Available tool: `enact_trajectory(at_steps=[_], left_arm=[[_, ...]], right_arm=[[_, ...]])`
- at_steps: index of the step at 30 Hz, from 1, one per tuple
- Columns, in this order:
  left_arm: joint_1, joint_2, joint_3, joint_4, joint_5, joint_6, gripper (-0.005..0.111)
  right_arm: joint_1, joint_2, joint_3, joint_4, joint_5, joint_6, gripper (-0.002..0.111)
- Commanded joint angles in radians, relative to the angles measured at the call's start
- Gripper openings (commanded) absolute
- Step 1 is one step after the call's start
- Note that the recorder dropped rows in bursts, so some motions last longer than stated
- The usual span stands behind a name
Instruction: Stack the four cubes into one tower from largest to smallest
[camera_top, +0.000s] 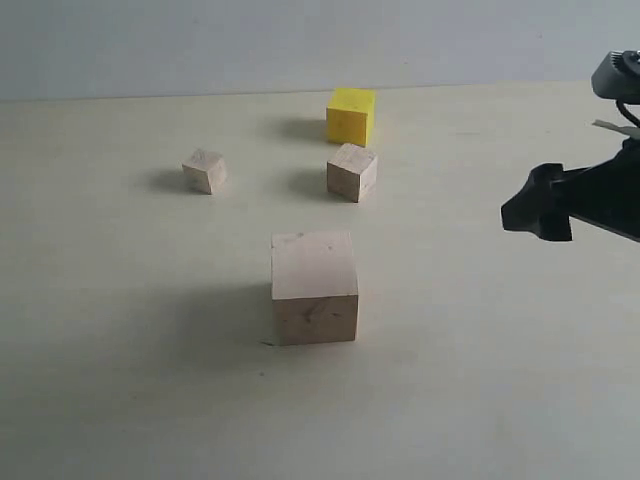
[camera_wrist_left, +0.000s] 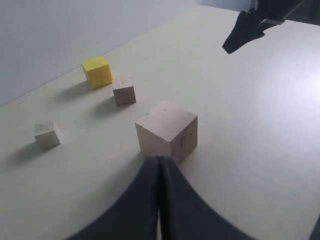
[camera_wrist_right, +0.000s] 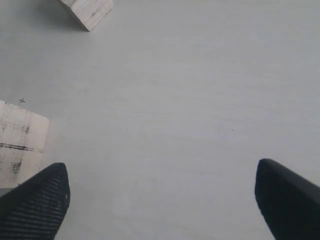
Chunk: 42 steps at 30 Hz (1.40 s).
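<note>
Since no cube rests on another yet, the step in hand is judged to be the first lift: the yellow cube onto the large wood cube. The large wood cube stands alone at the near middle of the desk. The yellow cube stands at the far side, with the medium wood cube just in front of it but apart. The tiny wood cube sits well off to the left.

The right pincer hangs above the desk at the right, jaws wide and empty. The left pincer is closed on nothing, held high above the desk.

Recommended procedure:
- Approach the yellow cube from above, keeping the jaws clear of the medium wood cube.
- Straddle two opposite faces and close squarely.
- Lift straight up, centre over the large wood cube with edges parallel, and release only once it is seated flat.
- Keep the left pincer off the base.

Count:
- Cubes: four (three pale wood, one yellow).
- Pincers: two.
- Stacked cubes: none.
</note>
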<state>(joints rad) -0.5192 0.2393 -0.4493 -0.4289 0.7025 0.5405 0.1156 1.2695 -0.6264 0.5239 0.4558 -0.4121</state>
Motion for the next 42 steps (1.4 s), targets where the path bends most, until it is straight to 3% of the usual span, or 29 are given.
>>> enact_trajectory(at_steps=[1,9,21,24,29,32,34,35,37,39,42], left_arm=[[0.002,-0.008,0.003,-0.008,-0.017,-0.006,0.000],[0.002,-0.006,0.003,-0.004,-0.020,-0.006,0.000],[0.002,-0.006,0.072,-0.004,-0.166,-0.027,0.000],[0.002,-0.006,0.109,-0.004,-0.206,-0.037,0.000],[0.002,0.070,0.113,-0.004,-0.212,-0.090,0.002],[0.002,0.169,0.110,-0.004,-0.212,-0.133,0.014],[0.002,0.254,0.097,-0.004,-0.214,-0.159,0.028],[0.002,0.346,0.068,-0.004,-0.219,-0.192,0.045],[0.002,0.472,-0.008,-0.004,-0.225,-0.274,0.065],[0.002,0.619,-0.114,0.000,-0.212,-0.369,0.068],[0.002,0.814,-0.285,0.016,-0.180,-0.357,0.071]], right_arm=[[0.056,0.017,-0.038,-0.015,-0.001,-0.016,0.095],[0.198,0.127,-0.121,-0.056,-0.066,-0.027,0.095],[0.211,0.324,-0.288,-0.083,-0.035,-0.033,0.093],[0.211,0.324,-0.299,-0.083,-0.032,-0.033,0.079],[0.211,0.287,-0.300,-0.092,-0.016,-0.031,0.040],[0.211,0.244,-0.300,-0.118,0.006,-0.031,0.016],[0.211,0.199,-0.300,-0.144,0.031,-0.031,0.000],[0.211,0.152,-0.300,-0.168,0.056,-0.012,0.000],[0.211,0.079,-0.298,-0.251,0.085,0.080,0.000],[0.211,0.010,-0.267,-0.382,0.096,0.199,0.000],[0.211,-0.084,-0.227,-0.506,0.094,0.338,0.000]])
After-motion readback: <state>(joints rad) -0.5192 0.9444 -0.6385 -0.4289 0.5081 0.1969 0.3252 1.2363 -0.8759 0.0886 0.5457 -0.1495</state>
